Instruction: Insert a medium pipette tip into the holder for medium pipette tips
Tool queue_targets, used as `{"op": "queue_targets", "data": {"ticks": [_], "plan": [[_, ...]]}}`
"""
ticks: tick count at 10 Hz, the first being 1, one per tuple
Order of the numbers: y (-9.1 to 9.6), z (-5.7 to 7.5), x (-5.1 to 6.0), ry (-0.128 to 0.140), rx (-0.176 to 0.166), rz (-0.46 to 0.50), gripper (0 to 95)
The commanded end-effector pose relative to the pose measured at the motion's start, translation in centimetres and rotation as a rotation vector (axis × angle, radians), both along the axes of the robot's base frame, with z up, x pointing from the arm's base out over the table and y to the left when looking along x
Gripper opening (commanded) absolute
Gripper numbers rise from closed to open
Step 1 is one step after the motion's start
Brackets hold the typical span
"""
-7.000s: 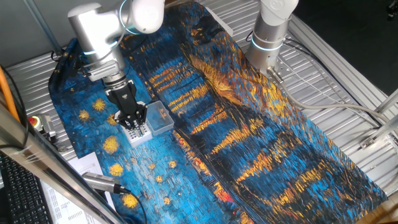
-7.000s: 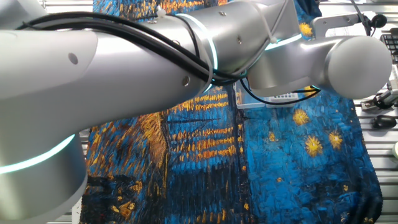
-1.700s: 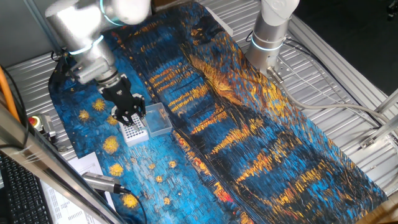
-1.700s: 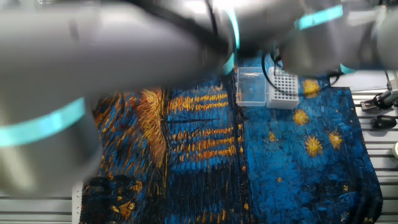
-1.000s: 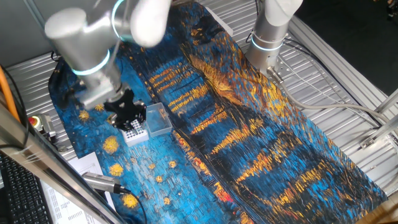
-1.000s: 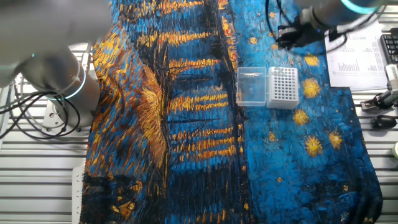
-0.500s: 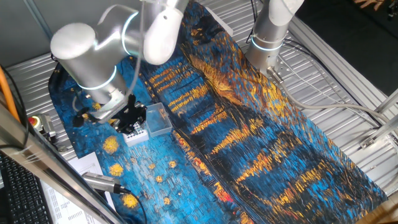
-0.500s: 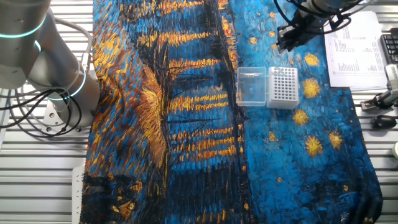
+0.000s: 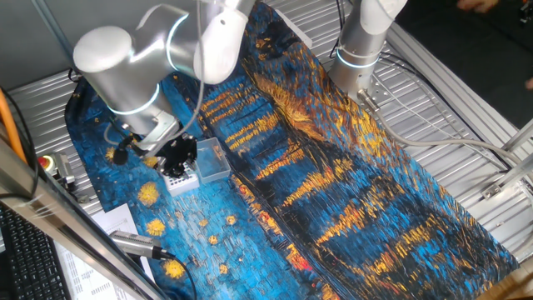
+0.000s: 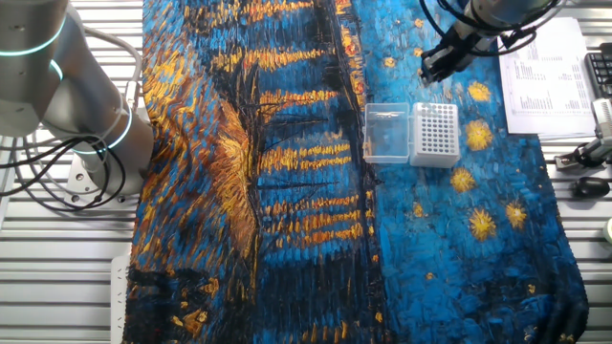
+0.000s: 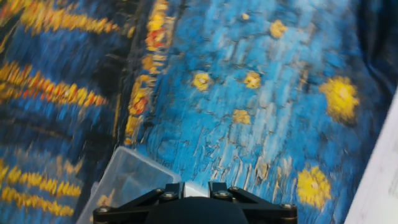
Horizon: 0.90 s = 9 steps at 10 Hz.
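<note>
The holder for medium pipette tips (image 9: 180, 177) is a small white block with a grid of dark holes; it stands on the blue painted cloth and also shows in the other fixed view (image 10: 435, 134). A clear plastic box (image 9: 213, 160) touches its side (image 10: 387, 132). My gripper (image 9: 177, 155) hovers slightly tilted, well above the holder's near end. In the hand view its two black fingers (image 11: 172, 190) stand apart with a bit of white block showing between them, and the clear box (image 11: 124, 180) lies below left. I can make out no pipette tip.
A second arm's base (image 9: 363, 42) stands at the far edge of the cloth (image 10: 76, 96). Printed papers (image 10: 545, 76) lie beside the holder's end. A pen-like tool (image 9: 137, 243), a keyboard (image 9: 25, 258) and a red button (image 9: 46, 161) sit at the near left.
The arm has swung aside in the other fixed view, uncovering the holder and the box. The gripper has lifted off the holder's top and turned, now hovering above its near end.
</note>
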<state>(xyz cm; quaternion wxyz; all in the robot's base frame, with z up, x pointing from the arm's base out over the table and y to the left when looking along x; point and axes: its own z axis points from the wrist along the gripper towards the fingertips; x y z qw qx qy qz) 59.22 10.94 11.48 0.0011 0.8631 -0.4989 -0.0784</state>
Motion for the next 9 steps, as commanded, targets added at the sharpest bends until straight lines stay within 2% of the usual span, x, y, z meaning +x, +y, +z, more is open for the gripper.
{"op": "queue_targets", "data": {"ticks": [1, 3, 9], "plan": [[-0.2, -0.4, -0.8, -0.01, -0.032, 0.047, 19.0], [-0.5, -1.0, -1.1, -0.013, -0.033, 0.097, 19.0], [-0.7, -2.4, -1.5, -0.013, -0.02, 0.155, 19.0]]}}
